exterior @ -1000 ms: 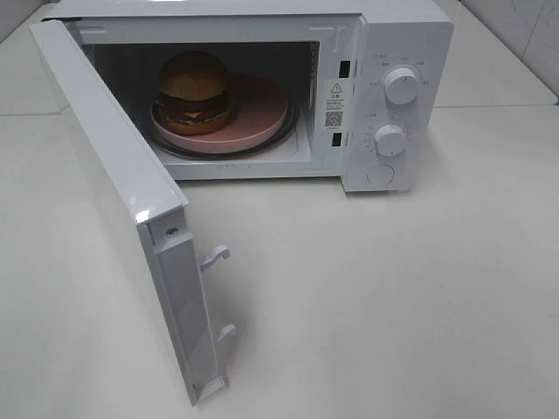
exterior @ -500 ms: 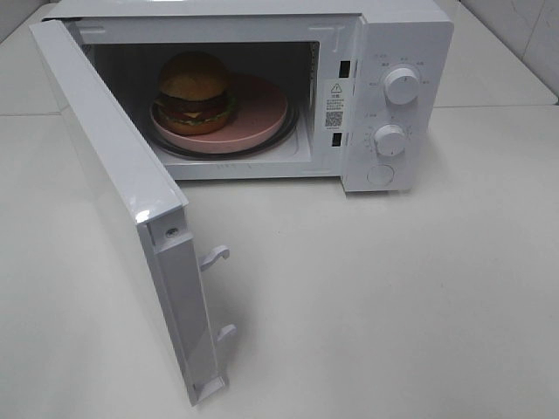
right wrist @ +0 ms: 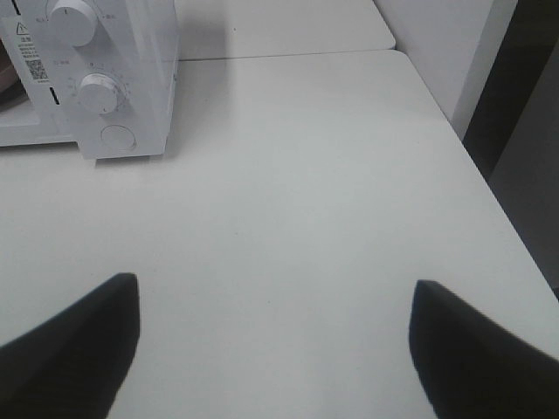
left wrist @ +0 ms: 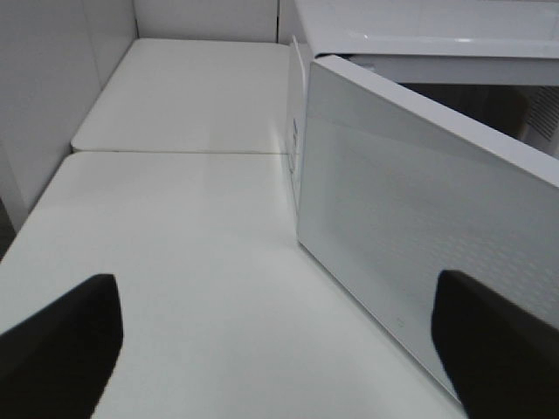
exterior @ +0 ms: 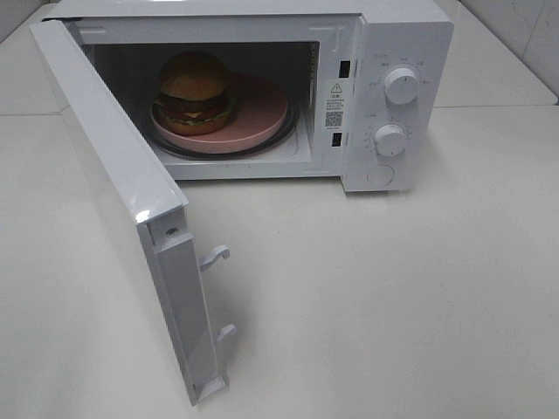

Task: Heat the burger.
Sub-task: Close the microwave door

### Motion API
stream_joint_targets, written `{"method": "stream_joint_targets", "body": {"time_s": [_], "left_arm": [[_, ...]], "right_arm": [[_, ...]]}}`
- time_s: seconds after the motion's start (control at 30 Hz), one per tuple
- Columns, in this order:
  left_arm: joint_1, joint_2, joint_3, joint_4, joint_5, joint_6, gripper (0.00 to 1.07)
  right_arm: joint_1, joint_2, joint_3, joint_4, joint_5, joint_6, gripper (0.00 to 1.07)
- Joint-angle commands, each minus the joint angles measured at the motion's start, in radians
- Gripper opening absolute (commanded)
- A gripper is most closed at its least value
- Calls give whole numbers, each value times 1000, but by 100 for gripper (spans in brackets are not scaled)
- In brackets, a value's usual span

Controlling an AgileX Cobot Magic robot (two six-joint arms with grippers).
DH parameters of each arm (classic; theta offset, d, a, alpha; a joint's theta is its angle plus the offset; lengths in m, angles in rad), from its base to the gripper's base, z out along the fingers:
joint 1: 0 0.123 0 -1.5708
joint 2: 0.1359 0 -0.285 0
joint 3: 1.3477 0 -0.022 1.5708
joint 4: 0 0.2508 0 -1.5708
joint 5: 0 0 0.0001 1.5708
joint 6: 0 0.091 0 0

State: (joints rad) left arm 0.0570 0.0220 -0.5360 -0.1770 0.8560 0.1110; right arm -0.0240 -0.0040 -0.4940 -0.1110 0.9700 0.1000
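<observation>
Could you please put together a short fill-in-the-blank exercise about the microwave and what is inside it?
1. The burger sits on a ___ plate inside the microwave.
2. The microwave's door stands ___.
3. Above the round button, the control panel carries ___ knobs.
4. In the exterior high view, the burger sits on the plate's ___ side.
Missing words: pink; open; two; left.

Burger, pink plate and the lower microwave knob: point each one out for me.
burger (exterior: 194,77): exterior high view, on the top bun.
pink plate (exterior: 262,109): exterior high view, on its bare surface right of the burger.
lower knob (exterior: 390,140): exterior high view, on the knob's face.
</observation>
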Motion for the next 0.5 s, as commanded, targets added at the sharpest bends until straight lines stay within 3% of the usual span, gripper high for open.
{"method": "stream_joint_targets", "body": {"time_s": [0.03, 0.1, 0.2, 0.27, 0.3, 0.33, 0.4, 0.43, 0.5], "left_arm": [[0, 19, -8, 21, -52, -5, 80], [0, 86, -8, 46, -112, -4, 61], [0, 108, -8, 48, -127, -4, 56], [0, 178, -6, 50, -175, -4, 38], [0, 178, -6, 50, -175, -4, 38], [0, 221, 2, 54, -219, -4, 22], [0, 242, 11, 54, -244, -4, 16], [0, 275, 37, 50, -324, 1, 3], [0, 301, 66, 43, -422, 2, 0]], "right_arm": [[-7, -35, 1, -1, -7, -7, 76], [-7, -35, 1, -1, -7, -7, 76], [-7, -35, 1, -1, -7, -7, 76], [-7, -35, 1, -1, -7, -7, 76], [-7, -35, 1, -1, -7, -7, 76], [-7, -35, 1, -1, -7, -7, 76], [-7, -35, 1, -1, -7, -6, 76], [-7, -35, 1, -1, -7, -6, 76], [-7, -35, 1, -1, -7, -6, 76]]}}
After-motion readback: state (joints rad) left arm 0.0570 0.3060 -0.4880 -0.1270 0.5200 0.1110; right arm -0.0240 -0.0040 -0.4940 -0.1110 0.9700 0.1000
